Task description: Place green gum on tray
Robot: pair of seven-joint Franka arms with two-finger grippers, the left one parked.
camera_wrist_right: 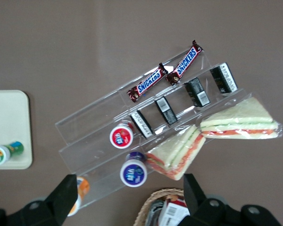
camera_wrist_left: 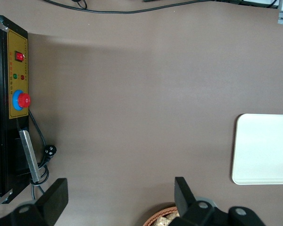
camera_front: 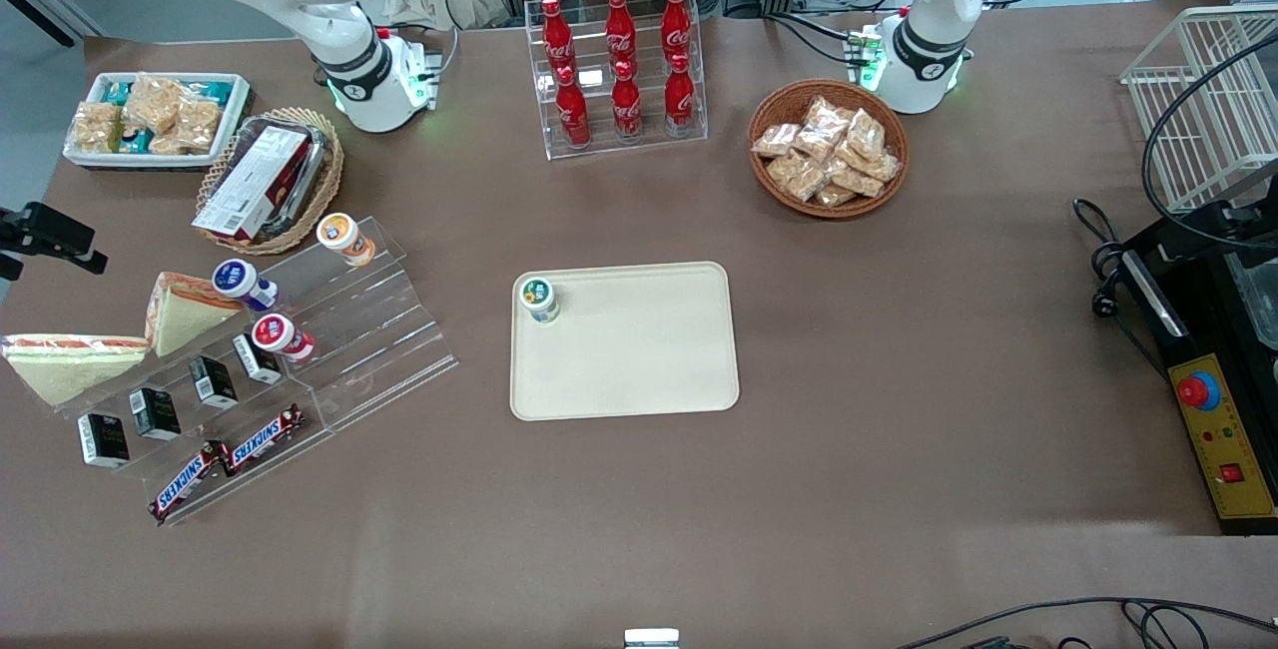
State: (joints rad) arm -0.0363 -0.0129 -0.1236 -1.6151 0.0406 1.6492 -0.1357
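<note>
The green gum (camera_front: pixel 540 299) stood upright on the tray (camera_front: pixel 639 369), in the corner farthest from the front camera and toward the working arm's end of the tabletop (camera_front: pixel 799 489), just inside the low rim. Nothing touched it. In the right wrist view the gum (camera_wrist_right: pixel 2 153) showed at the tray's (camera_wrist_right: pixel 9 122) corner, well apart from the clear stepped rack (camera_wrist_right: pixel 99 127) that held the red-lidded bottle (camera_wrist_right: pixel 121 137), the blue-lidded bottle (camera_wrist_right: pixel 133 173) and the orange-lidded bottle (camera_wrist_right: pixel 80 187).

The gripper (camera_wrist_right: pixel 127 200) was raised over the rack, near the blue-lidded bottle, and its jaws were spread apart with nothing between them. By the look of things the placing was done.

As for handling, the gum looked light and stiff: a small hard plastic bottle, not fragile, but smooth and round, so it could slip or roll if squeezed off-centre. Being narrow and rather tall for its base, it would likely tip at a sideways nudge. The safest hold would be across the green body just below the lid, jaws square to it, from above; the wider lid would then stop it sliding down through the jaws.
</note>
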